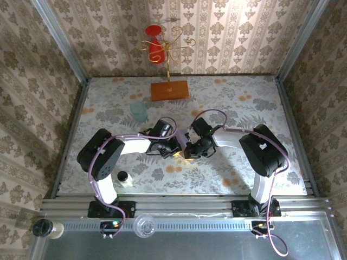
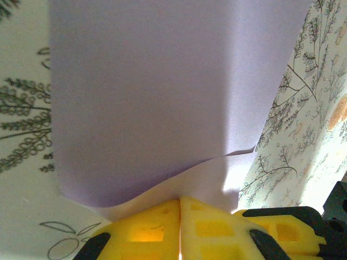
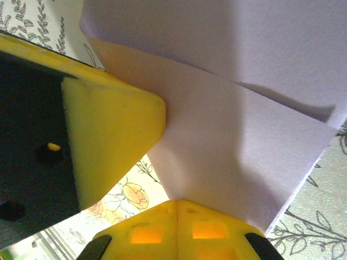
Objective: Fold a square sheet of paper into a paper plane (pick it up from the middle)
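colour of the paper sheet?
Plain pale lilac paper, no print. It shows best in the left wrist view.

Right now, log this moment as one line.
step: mid-fold | left gripper: shut on paper | right gripper: shut on paper | paper: lilac, two layers showing

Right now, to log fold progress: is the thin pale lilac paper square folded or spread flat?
Folded: the thin pale lilac paper square lies doubled, one layer overlapping another.
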Available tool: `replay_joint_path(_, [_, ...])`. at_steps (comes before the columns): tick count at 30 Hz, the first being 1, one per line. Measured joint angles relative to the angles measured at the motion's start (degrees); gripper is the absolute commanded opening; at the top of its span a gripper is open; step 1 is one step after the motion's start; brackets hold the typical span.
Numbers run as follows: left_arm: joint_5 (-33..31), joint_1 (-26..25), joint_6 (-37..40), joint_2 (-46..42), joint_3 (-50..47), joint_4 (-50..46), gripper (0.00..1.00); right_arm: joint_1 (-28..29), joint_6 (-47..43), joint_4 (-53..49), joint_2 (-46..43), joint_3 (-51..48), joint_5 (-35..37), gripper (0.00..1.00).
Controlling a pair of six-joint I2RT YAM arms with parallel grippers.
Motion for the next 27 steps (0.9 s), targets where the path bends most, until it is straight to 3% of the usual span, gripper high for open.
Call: replay_joint_path(27, [0.57, 0.0, 0.02, 0.59, 1.03, -1.14, 0.09, -1.6, -2.82, -5.2, -7.52, -7.45, 0.5, 0.08])
